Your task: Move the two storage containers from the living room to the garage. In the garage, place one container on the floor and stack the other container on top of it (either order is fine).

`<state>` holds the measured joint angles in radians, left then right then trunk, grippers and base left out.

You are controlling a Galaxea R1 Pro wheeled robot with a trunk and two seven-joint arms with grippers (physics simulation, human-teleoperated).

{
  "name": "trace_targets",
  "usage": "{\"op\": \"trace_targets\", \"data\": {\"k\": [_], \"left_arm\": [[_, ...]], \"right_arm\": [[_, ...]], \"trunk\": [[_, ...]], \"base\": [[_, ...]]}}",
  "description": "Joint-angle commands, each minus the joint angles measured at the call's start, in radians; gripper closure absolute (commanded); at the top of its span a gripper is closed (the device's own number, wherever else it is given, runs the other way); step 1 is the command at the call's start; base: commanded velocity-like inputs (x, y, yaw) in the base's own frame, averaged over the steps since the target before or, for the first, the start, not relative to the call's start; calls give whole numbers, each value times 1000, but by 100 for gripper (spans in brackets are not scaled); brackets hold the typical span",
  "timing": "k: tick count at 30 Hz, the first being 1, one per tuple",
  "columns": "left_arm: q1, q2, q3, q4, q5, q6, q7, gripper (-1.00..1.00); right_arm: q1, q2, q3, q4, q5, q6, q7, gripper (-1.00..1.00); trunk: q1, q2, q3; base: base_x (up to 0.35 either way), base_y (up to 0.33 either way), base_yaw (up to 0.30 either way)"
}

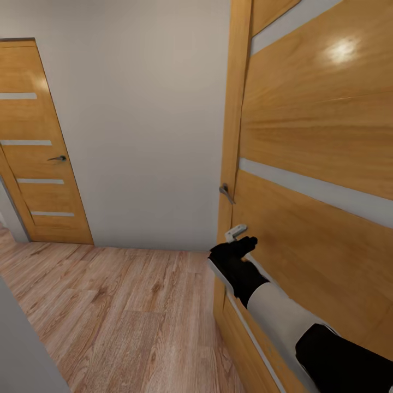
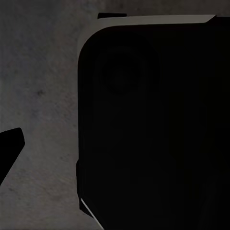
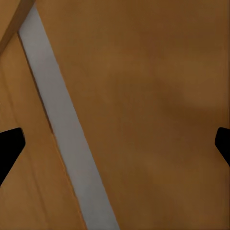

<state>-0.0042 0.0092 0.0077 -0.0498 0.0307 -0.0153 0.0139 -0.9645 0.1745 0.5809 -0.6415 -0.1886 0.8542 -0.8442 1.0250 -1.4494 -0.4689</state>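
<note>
From the head camera I see a tall honey-wood door with pale frosted strips (image 1: pixel 322 125) from twelve to four o'clock, very close to me. A plain white-grey wall (image 1: pixel 142 120) stands beyond it, from about eleven to twelve o'clock. A light wood-plank floor (image 1: pixel 120 316) spreads from six to nine o'clock. A second honey-wood door with four frosted strips (image 1: pixel 41 147) is set in the far wall at nine to ten o'clock, with a small dark lever handle (image 1: pixel 58 158) on its right edge.

My right arm, white sleeve ending in a black wrist, reaches up from five o'clock, and its right gripper (image 1: pixel 240 243) sits against the near door just below a curved metal door handle (image 1: pixel 226 192), close to the picture's centre. The right wrist camera looks straight at that door's wood and one frosted strip, with two dark fingertips (image 3: pixel 9 148) at opposite edges, so the jaws stand wide apart and hold nothing.

The left wrist camera shows a large black rounded robot part (image 2: pixel 153 129) over dark grey mottled concrete flooring (image 2: pixel 38 96), with one dark fingertip at nine o'clock. I cannot tell how the left jaws stand.

I cannot tell where the two storage containers are.
</note>
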Motion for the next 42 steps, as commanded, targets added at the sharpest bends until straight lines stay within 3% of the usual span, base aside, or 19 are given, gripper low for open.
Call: {"op": "trace_targets", "data": {"k": [1, 4, 5, 6, 9, 27, 28, 30, 32, 42], "left_arm": [[0, 0, 1, 0, 3, -2, 1, -100], [0, 0, 0, 0, 4, -2, 1, -100], [0, 0, 1, 0, 4, -2, 1, -100], [0, 0, 1, 0, 5, -2, 1, -100], [0, 0, 1, 0, 4, -2, 1, -100], [0, 0, 1, 0, 5, -2, 1, -100], [0, 0, 1, 0, 5, -2, 1, -100], [0, 0, 1, 1, 5, -2, 1, -100], [0, 0, 1, 0, 5, -2, 1, -100], [0, 0, 1, 1, 5, -2, 1, -100]], "right_arm": [[-6, 0, 3, 12, -6, -2, -9, -100], [-29, -9, 2, 39, -10, -16, -5, -100], [-32, -23, 2, 42, -11, -18, -5, -100], [-45, -53, -1, 44, -15, -19, -4, -100], [-53, -73, -4, 46, -17, -20, -4, -100], [-142, -105, -12, 167, -41, -52, 5, -100], [-149, -110, -13, 178, -48, -52, 10, -100], [-176, -127, -13, 215, -103, -57, 25, -100], [-183, -132, -13, 225, -122, -62, 28, -100], [-187, -132, -13, 232, -135, -66, 30, -100]], "trunk": [[0, -1, -1], [0, -1, -1], [0, -1, -1], [0, -1, -1], [0, -1, -1], [0, -1, -1], [0, -1, -1], [0, -1, -1], [0, -1, -1], [0, -1, -1]], "base": [[0, 0, 0], [0, 0, 0], [0, 0, 0], [0, 0, 0], [0, 0, 0], [0, 0, 0], [0, 0, 0], [0, 0, 0], [0, 0, 0], [0, 0, 0]]}}
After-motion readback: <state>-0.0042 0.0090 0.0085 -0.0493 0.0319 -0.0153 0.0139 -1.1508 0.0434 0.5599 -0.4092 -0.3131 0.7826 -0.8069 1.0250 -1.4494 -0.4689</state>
